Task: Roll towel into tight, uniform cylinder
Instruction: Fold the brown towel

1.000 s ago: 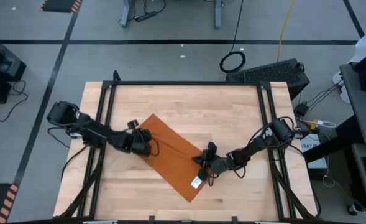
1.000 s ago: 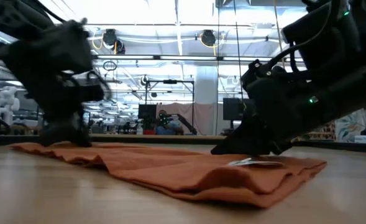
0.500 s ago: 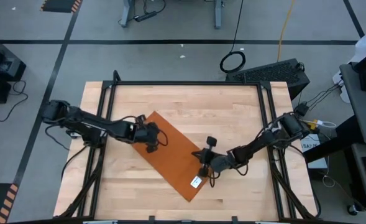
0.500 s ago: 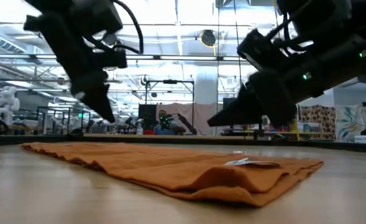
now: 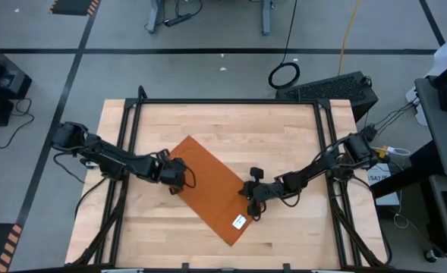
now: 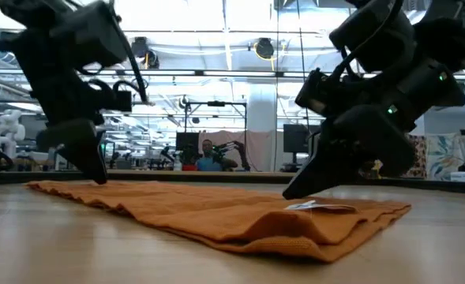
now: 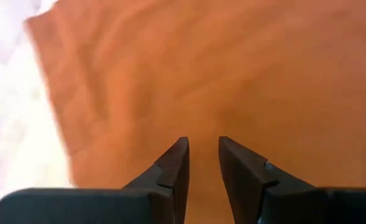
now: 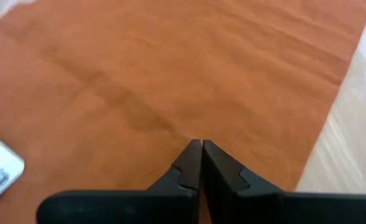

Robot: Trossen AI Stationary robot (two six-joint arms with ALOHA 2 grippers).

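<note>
High view: the rust-orange soft fabric towel [image 5: 212, 188] lies flat and unrolled, a long diagonal strip across the middle of the pale wooden slatted tabletop [image 5: 284, 129], with its small white tag [image 5: 239, 221] near the lower corner.
High view, arms: the left gripper [image 5: 179, 180] sits at the towel's left long edge, the right gripper [image 5: 250, 199] at its right long edge, just above the tag.
Low view: towel spread across the frame's centre, with a thicker folded edge towards the lower right; both dark arms come down at its two sides.
Left wrist view: left fingers [image 7: 173, 168] slightly apart over the orange cloth, pinching nothing.
Right wrist view: right fingers [image 8: 189, 163] pressed together, tips over the cloth, holding nothing.
</note>
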